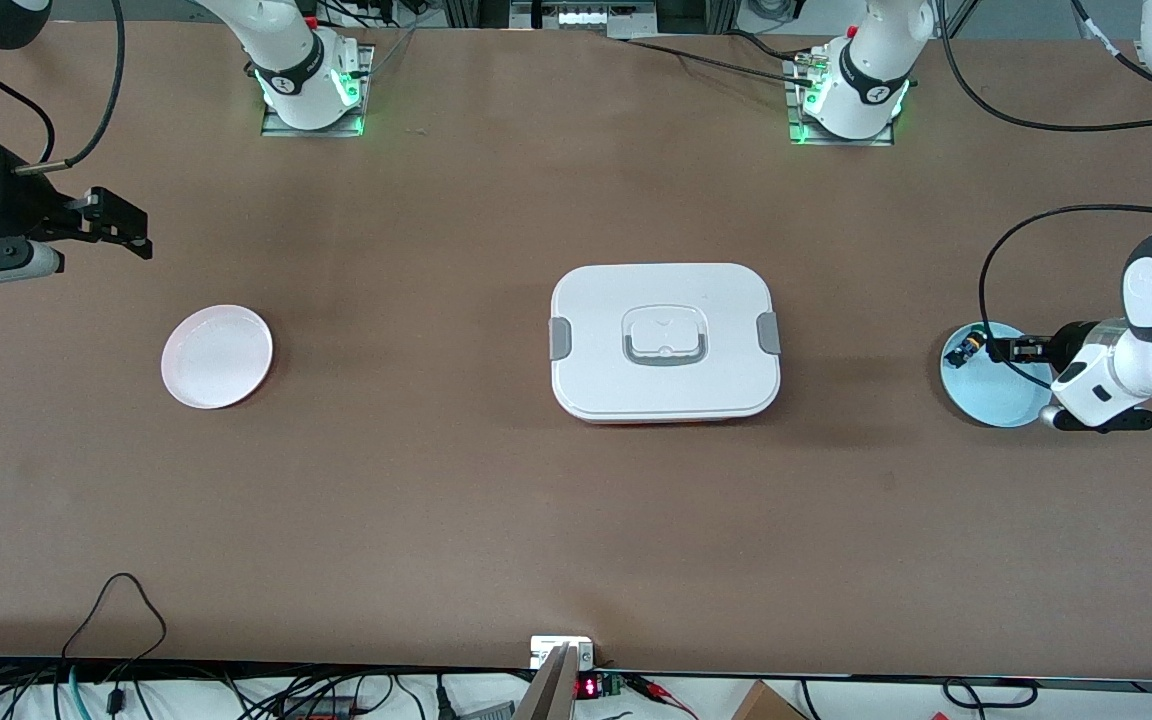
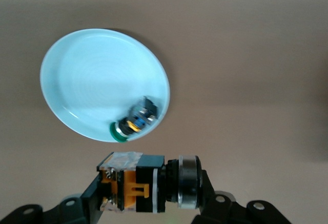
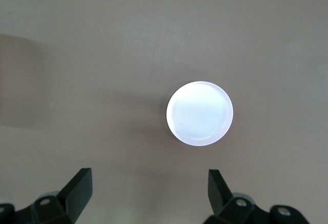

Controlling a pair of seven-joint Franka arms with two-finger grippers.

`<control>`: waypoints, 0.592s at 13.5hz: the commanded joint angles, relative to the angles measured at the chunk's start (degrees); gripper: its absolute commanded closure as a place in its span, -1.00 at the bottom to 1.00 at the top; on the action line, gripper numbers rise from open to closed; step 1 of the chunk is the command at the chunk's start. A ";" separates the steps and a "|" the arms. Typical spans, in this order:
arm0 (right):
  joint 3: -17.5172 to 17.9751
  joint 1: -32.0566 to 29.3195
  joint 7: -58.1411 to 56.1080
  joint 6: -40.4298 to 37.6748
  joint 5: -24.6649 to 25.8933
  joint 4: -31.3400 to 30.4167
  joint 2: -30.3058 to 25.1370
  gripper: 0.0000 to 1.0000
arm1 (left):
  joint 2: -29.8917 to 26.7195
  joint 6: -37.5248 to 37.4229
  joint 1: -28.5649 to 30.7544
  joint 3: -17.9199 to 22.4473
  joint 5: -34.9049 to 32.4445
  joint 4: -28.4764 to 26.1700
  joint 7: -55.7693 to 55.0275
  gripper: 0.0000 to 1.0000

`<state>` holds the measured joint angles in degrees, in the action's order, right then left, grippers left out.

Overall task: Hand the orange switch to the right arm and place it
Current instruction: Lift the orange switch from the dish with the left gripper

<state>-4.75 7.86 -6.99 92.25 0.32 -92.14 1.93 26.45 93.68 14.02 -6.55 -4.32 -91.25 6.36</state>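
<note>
The orange switch (image 2: 146, 184) is small, with a black body, an orange band, a clear block at one end and a silver ring at the other. The left gripper (image 2: 148, 203) holds it tight between its black fingers (image 2: 84, 201), lying on its side. The gripper hangs over the edge of a blue plate (image 1: 996, 385) at the left arm's end of the table. Under the held switch a green switch (image 2: 130, 125) lies in the plate, by its rim.

The table (image 1: 436, 500) is flat and brown, with much bare room. A white box (image 1: 665, 341) with a lid sits in the middle.

The right gripper (image 3: 148, 193) hangs with its fingers wide apart and nothing in them. A white plate (image 3: 200, 113) lies on the table under it, at the right arm's end, with bare table all round.
</note>
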 commanded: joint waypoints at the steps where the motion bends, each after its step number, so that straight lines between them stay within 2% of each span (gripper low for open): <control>1: -0.08 0.05 0.05 -1.02 0.83 1.26 0.53 -1.00 | 0.53 -4.11 0.74 -5.21 1.67 4.66 3.99 0.61; 2: -0.08 0.05 0.05 -0.76 0.91 1.26 0.62 -1.00 | 0.53 -4.64 1.09 -6.44 4.90 5.02 8.10 0.60; 4: -0.08 0.05 0.31 -0.41 0.83 1.26 0.71 -1.00 | 0.53 -5.08 1.18 -6.28 12.28 6.25 17.24 0.56; 8: -0.26 -0.13 0.05 -0.40 0.74 1.35 0.71 -1.00 | 0.79 -4.99 1.01 -6.63 28.44 6.17 31.12 0.67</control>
<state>-4.80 7.82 -6.98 92.31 0.36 -92.14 2.02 26.51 89.99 14.69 -12.68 17.38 -86.47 29.54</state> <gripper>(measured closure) 0.000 0.278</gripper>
